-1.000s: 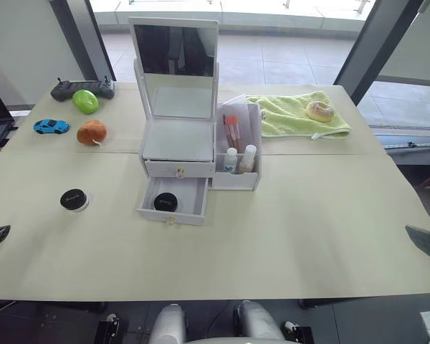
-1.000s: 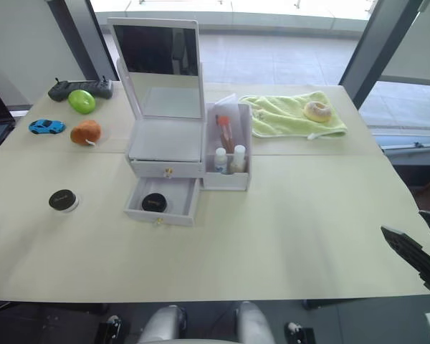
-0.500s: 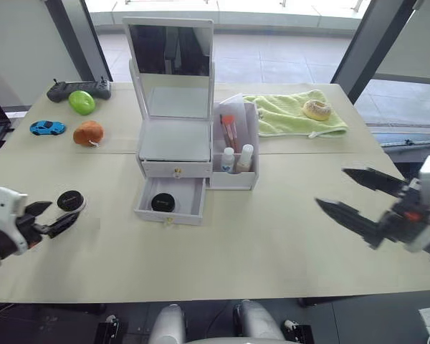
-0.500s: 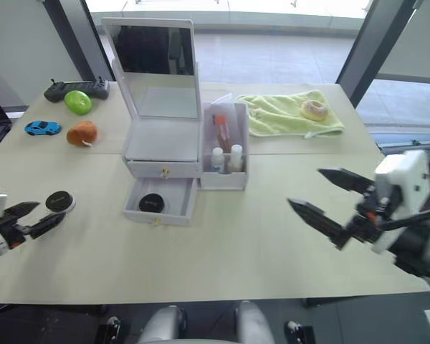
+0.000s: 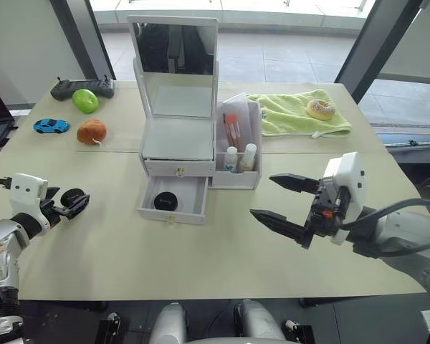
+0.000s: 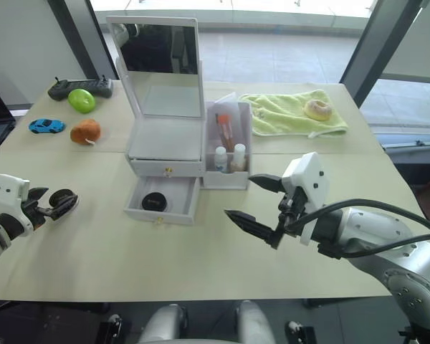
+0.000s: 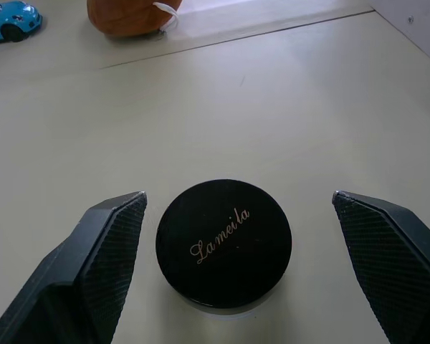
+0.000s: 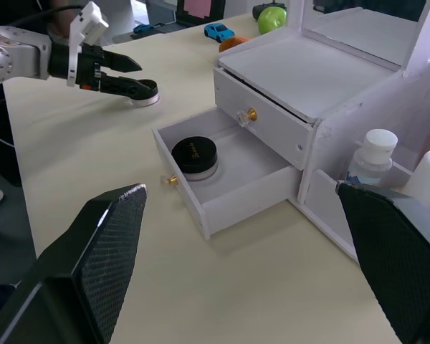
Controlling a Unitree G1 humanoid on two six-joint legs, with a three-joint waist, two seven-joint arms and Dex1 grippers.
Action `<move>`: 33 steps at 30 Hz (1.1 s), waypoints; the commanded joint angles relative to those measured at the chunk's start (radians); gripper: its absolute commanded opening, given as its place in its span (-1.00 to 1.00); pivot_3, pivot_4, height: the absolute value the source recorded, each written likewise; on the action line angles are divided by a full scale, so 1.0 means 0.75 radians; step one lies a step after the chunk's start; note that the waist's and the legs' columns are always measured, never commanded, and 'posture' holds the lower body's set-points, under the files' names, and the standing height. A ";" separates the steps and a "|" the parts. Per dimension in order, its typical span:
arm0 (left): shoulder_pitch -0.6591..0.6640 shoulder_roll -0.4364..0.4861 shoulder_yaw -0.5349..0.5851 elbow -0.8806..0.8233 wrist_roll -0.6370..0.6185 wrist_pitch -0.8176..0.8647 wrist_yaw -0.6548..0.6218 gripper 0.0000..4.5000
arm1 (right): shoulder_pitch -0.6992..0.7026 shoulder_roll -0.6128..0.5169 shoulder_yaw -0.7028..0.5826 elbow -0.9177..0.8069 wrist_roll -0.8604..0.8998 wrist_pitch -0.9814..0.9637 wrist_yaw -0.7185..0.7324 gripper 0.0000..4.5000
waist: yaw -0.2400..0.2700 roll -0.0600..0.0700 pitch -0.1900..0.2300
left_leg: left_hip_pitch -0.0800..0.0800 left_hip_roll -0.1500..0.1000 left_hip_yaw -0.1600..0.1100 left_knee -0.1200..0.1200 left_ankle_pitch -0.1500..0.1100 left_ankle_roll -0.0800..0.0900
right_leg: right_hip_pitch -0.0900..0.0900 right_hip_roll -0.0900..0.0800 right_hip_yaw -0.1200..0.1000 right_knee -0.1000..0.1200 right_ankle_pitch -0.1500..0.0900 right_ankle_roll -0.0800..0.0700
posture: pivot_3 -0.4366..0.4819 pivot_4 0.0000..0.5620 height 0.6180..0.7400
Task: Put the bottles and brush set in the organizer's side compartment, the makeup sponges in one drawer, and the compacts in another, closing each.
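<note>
Beige table (image 5: 222, 244), left hand (image 7: 233, 215) spread around compact (image 7: 223, 242), right hand (image 5: 279, 199) spread, empty

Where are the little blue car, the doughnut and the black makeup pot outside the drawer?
blue car (image 5: 51, 126), left eye view, its roof.
doughnut (image 5: 319, 109), left eye view, its ring.
black pot (image 7: 223, 241), left wrist view, its lid.
</note>
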 commanded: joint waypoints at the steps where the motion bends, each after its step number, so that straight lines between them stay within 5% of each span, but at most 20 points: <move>1: -0.039 0.001 -0.010 0.041 0.030 -0.046 0.026 0.99 | -0.035 0.009 0.002 -0.010 -0.003 -0.009 0.006 1.00 | 0.000 0.000 0.000 | 0.000 0.000 0.000 0.000 0.000 0.000 | 0.000 0.000 0.000 0.000 0.000 0.000 | -0.05 -0.47 1.00; 28: -0.228 -0.108 -0.086 0.374 0.095 -0.157 0.131 0.99 | -0.066 -0.021 0.026 -0.001 0.019 0.023 0.099 1.00 | 0.001 0.002 -0.002 | -0.001 -0.002 -0.002 0.003 0.000 0.000 | 0.001 0.000 0.000 0.001 0.001 0.000 | -0.05 -0.47 1.00; 33: -0.220 -0.101 -0.077 0.402 0.090 -0.153 0.135 0.47 | -0.070 -0.023 0.020 -0.002 0.024 0.024 0.093 1.00 | 0.000 0.003 -0.002 | -0.001 -0.002 -0.002 0.003 0.000 0.000 | 0.001 0.000 -0.001 0.001 0.001 0.000 | -0.05 -0.47 1.00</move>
